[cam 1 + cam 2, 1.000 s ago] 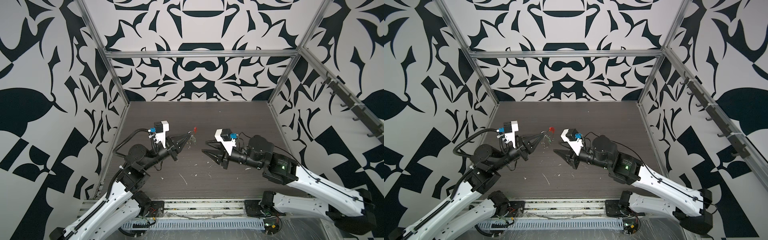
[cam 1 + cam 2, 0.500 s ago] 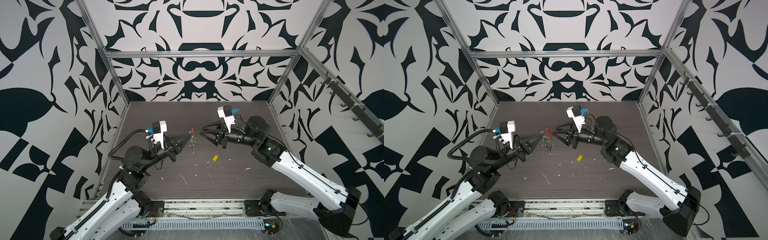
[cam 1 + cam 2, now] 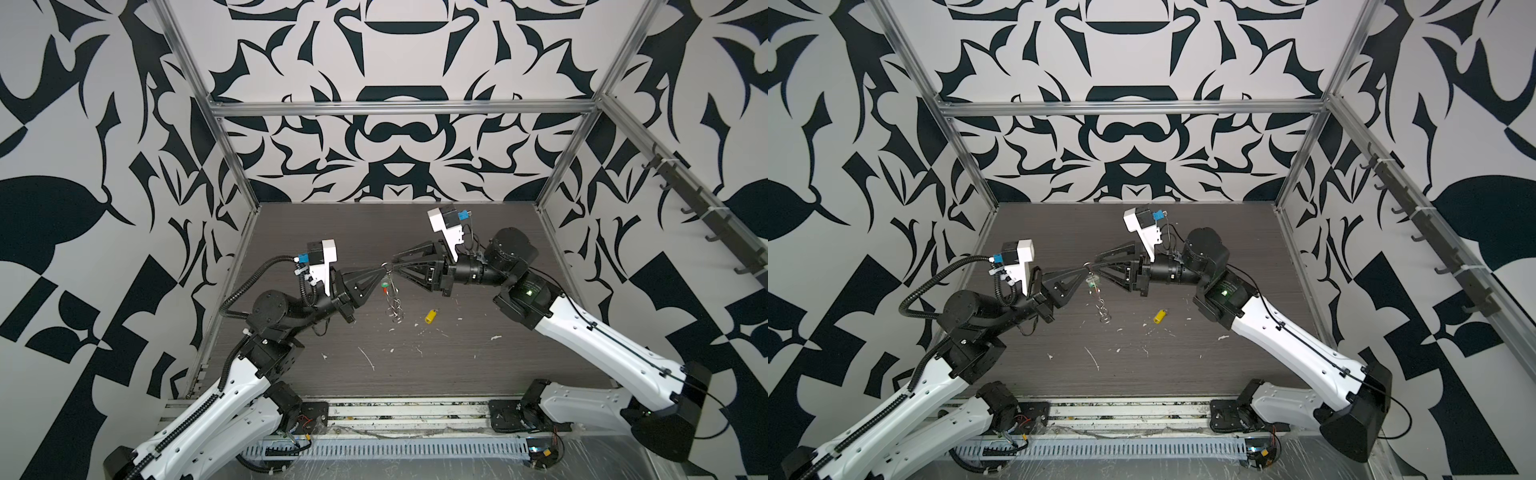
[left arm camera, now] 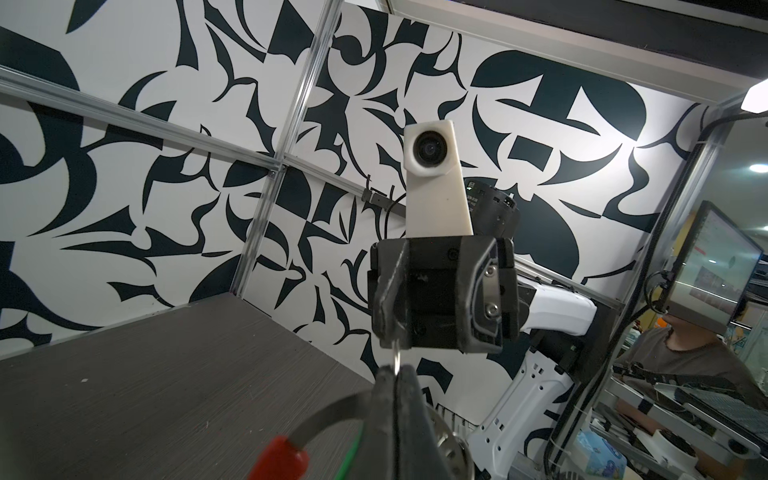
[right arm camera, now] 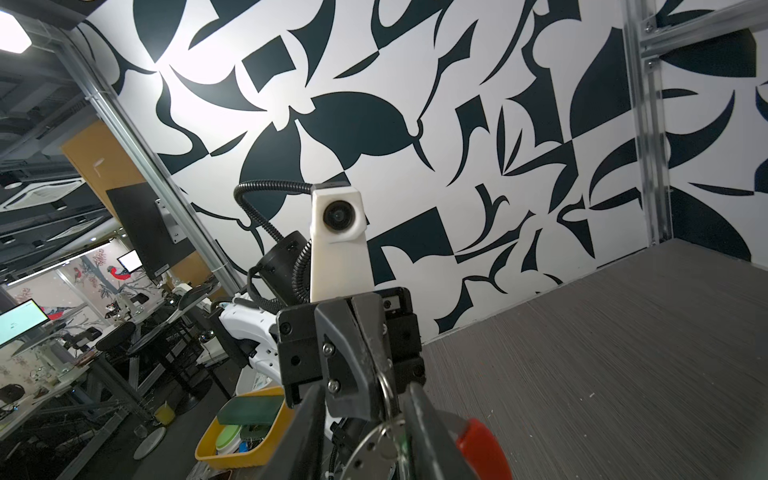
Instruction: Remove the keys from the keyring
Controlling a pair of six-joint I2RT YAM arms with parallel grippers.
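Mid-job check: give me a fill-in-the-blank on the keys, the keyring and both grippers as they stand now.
1. The left gripper is ____ on the keyring.
2. The loose key lying on the table has a ____ head.
3. The hanging key on the keyring has a ____ head.
4. The right gripper is at the keyring with its jaws ____.

Missing words: shut; yellow; green; open.
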